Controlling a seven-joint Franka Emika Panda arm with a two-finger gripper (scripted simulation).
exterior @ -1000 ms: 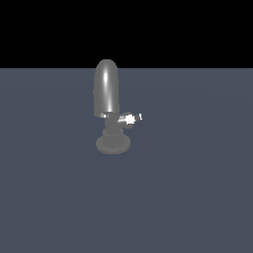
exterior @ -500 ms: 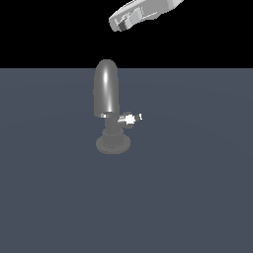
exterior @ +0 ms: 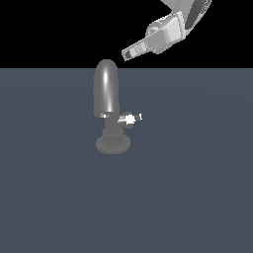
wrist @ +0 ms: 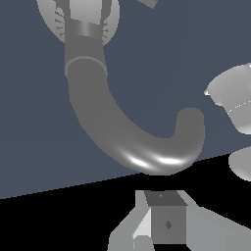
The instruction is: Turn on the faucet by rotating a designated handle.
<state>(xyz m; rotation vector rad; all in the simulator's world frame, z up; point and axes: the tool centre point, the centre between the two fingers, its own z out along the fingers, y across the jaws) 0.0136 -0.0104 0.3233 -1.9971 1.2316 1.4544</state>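
The faucet is a shiny grey fixture with a tall rounded spout on a round ringed base, standing on the dark grey floor. The handle is a short stub with a bright white tip, sticking out from the neck toward the exterior view's right. My gripper hangs above the spout and slightly to the exterior view's right, well clear of faucet and handle, its fingers together and holding nothing. In the wrist view the curved spout lies ahead of my gripper.
The white-grey arm reaches in from the exterior view's upper right. Pale rounded robot parts show at one edge of the wrist view. The flat dark grey floor spreads all around the faucet.
The arm has come into view from the upper right and moved down toward the top of the spout. The faucet and handle have not moved.
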